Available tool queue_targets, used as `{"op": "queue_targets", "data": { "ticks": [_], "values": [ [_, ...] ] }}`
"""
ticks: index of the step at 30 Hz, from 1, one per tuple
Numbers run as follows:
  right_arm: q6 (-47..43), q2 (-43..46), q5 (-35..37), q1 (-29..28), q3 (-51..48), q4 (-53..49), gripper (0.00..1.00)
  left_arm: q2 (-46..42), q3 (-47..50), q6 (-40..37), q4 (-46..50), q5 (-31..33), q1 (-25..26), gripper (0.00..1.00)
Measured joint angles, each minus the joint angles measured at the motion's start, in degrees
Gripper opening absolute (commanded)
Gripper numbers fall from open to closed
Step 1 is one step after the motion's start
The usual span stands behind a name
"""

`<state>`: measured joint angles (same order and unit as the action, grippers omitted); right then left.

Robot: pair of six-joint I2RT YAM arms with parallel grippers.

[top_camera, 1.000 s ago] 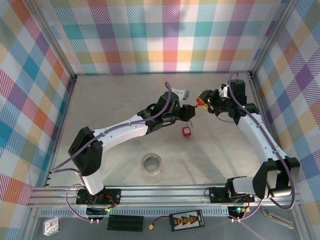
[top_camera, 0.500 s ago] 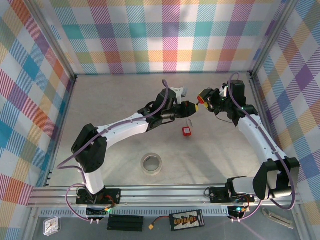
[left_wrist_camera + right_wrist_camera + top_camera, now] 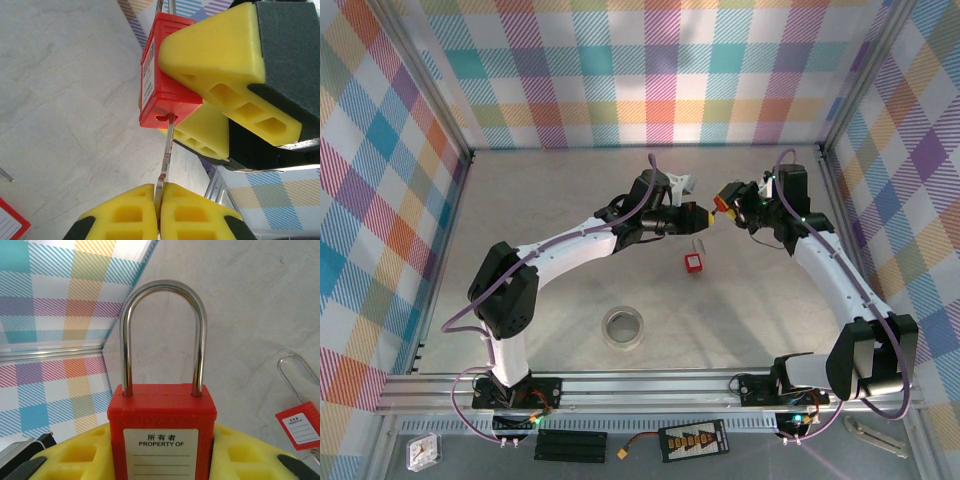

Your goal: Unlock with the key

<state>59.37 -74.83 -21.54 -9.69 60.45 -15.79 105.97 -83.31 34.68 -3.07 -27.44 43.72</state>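
The right gripper point(image 3: 728, 197) clamps a red padlock point(image 3: 162, 435) by its body between yellow fingers point(image 3: 215, 55), with the steel shackle point(image 3: 164, 330) rising clear above them. Opposite, the left gripper point(image 3: 159, 197) is pinched tight on a metal key point(image 3: 167, 150), whose tip meets the keyhole in the padlock's base. A second padlock point(image 3: 694, 262) lies on the table point(image 3: 550, 200) just below both sets of fingertips. A tape roll point(image 3: 623, 327) sits well apart.
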Motion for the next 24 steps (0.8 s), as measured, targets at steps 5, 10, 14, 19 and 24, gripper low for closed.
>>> {"op": "queue_targets", "data": {
  "ticks": [5, 10, 14, 19, 24],
  "values": [
    [1.2, 0.0, -0.2, 0.0, -0.8, 0.9, 0.00, 0.0, 0.0, 0.0, 0.5, 0.0, 0.0, 0.00],
    [2.8, 0.0, -0.2, -0.3, -1.9, 2.4, 0.00, 0.0, -0.2, 0.0, 1.5, 0.0, -0.2, 0.00],
    [4.7, 0.0, -0.5, -0.7, -2.8, 4.2, 0.00, 0.1, -3.4, -2.6, 7.5, 1.6, 0.3, 0.00],
    [4.7, 0.0, 0.5, -1.6, -2.6, 4.8, 0.00, 0.2, -7.0, -6.5, 14.0, 5.5, 1.1, 0.00],
    [4.5, 0.0, 2.4, -3.1, -2.6, 4.5, 0.00, 0.2, -7.8, -7.3, 16.7, 5.1, 0.7, 0.00]
  ]
}}
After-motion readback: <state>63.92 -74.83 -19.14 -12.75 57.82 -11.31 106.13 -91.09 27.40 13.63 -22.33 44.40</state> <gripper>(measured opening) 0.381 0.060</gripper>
